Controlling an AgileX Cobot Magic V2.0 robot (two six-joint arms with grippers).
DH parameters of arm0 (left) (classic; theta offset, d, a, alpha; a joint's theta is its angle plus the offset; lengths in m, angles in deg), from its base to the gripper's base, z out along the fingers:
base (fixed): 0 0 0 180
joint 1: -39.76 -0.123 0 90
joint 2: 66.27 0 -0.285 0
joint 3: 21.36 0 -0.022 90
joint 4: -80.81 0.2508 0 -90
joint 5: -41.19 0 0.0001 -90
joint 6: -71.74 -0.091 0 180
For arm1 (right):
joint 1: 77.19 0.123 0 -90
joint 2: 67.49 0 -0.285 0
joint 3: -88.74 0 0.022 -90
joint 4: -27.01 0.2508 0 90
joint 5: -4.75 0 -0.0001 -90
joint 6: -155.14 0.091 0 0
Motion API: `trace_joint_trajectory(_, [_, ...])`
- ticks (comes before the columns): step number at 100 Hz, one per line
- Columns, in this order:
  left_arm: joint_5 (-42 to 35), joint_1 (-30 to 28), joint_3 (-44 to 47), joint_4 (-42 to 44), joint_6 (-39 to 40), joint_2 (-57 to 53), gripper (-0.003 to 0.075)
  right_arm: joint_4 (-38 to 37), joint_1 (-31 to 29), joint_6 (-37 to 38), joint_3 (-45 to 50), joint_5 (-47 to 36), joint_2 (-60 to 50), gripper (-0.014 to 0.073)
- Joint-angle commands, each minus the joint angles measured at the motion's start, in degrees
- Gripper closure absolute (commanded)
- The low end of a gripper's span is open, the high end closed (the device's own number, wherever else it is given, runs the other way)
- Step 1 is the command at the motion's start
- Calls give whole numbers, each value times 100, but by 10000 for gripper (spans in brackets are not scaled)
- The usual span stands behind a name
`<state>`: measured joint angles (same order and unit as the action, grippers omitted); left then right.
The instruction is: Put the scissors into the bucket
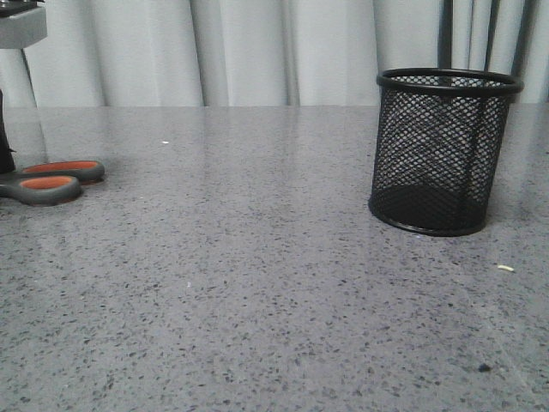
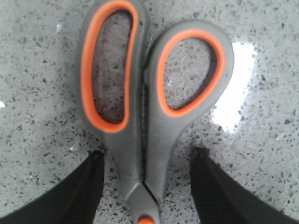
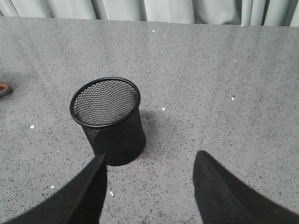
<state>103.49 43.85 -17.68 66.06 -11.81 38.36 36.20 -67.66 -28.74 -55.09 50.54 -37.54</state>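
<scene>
The scissors [image 1: 53, 179] lie flat on the grey speckled table at the far left, their dark grey, orange-lined handles showing and their blades cut off by the frame edge. In the left wrist view the scissors [image 2: 140, 154] lie between my left gripper's [image 2: 145, 161] open fingers [image 2: 84, 186], with a gap on each side of the neck near the orange pivot. The black mesh bucket [image 1: 442, 150] stands upright at the right and looks empty. It also shows in the right wrist view [image 3: 110, 121]. My right gripper [image 3: 149, 161] is open and empty, above the table beside the bucket.
The table [image 1: 257, 283] is grey speckled stone with pale curtains behind it. A small white scrap [image 1: 505, 268] lies near the bucket at the right. Part of my left arm [image 1: 7, 146] shows at the left edge.
</scene>
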Motion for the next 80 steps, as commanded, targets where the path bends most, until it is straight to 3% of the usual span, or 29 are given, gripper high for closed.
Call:
trace_joint_trajectory(1, [39, 9, -98, -231, -11, -118, 332, 85, 6, -64, -210, -463, 92, 221])
trace_joint_trajectory(40, [-249, 9, -98, -769, 10, -118, 332, 146, 6, -64, -210, -463, 92, 221])
trace_joint_trajectory(56, [-43, 9, -98, -230, 97, -118, 332, 249, 6, -64, -210, -463, 92, 221])
trace_joint_trajectory(68, [70, 9, -98, 215, 697, -118, 332, 336, 6, -64, -210, -503, 92, 221])
trace_joint_trajectory(80, [210, 9, -98, 423, 821, -118, 332, 373, 6, -64, -210, -512, 92, 221])
